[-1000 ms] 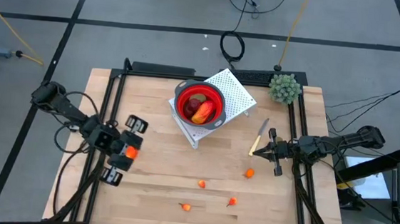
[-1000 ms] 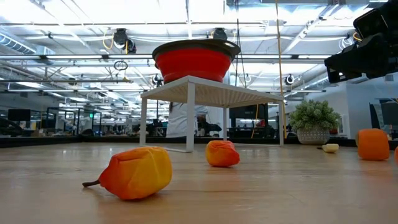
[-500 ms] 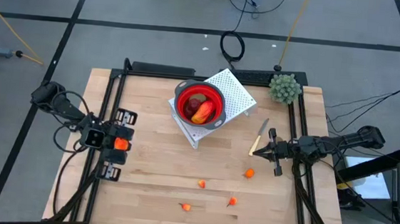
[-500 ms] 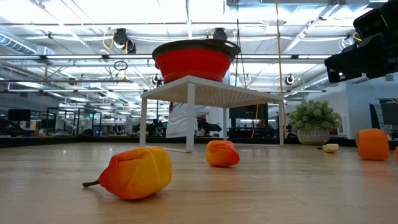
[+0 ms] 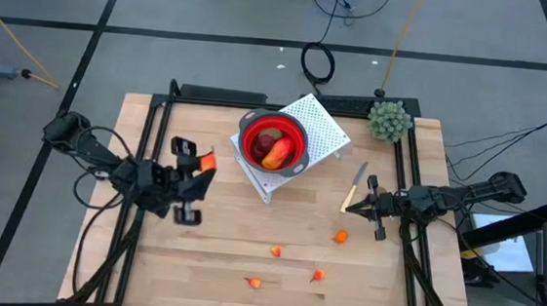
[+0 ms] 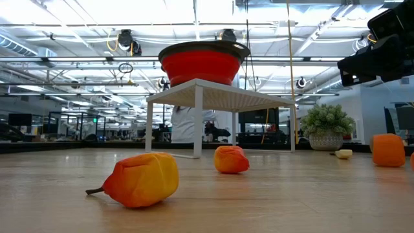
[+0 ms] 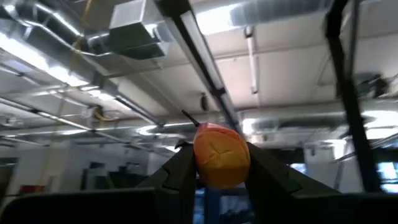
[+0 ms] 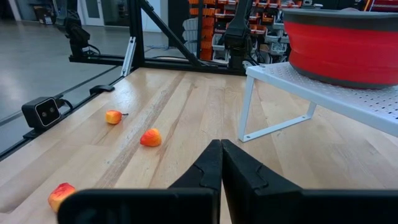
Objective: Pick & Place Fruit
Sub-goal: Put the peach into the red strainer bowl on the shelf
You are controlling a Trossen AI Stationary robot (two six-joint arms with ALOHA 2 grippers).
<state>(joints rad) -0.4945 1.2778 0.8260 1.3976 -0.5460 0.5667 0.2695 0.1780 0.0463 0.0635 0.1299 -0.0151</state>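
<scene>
My left gripper (image 5: 202, 164) is raised over the table's left half, shut on a small orange fruit (image 7: 222, 155) with a dark stem. A red bowl (image 5: 273, 141) stands on a white perforated stand (image 5: 322, 128) at the far middle. In it lie a red-and-yellow piece (image 5: 276, 154) and darker fruits. Several tiny orange fruits rest on the wood near the front, among them one (image 5: 342, 238) and another (image 5: 276, 252). My right gripper (image 5: 352, 207) is shut and holds nothing, at the right beside a pale-handled knife (image 5: 353, 190). My left gripper pinches the orange fruit by two opposite sides (image 7: 200, 163) between its two fingers (image 7: 181, 171), near their free ends. The fingers slant upward, toward the bowl. The fruit is lifted clear of the table, its stem (image 7: 189, 117) pointing away from the gripper.
A green bushy plant (image 5: 389, 120) stands at the far right corner. Black frame rails (image 5: 153, 124) run along the table's left and right sides. Bare wood lies between the stand and the scattered fruits. In the low view the nearest fruit (image 6: 143, 179) lies in front of the stand (image 6: 213, 97).
My left gripper has rolled and swung with the orange fruit over the table's left side toward the far edge, nearer the bowl. It has stayed shut on the fruit, which is now tipped upward.
</scene>
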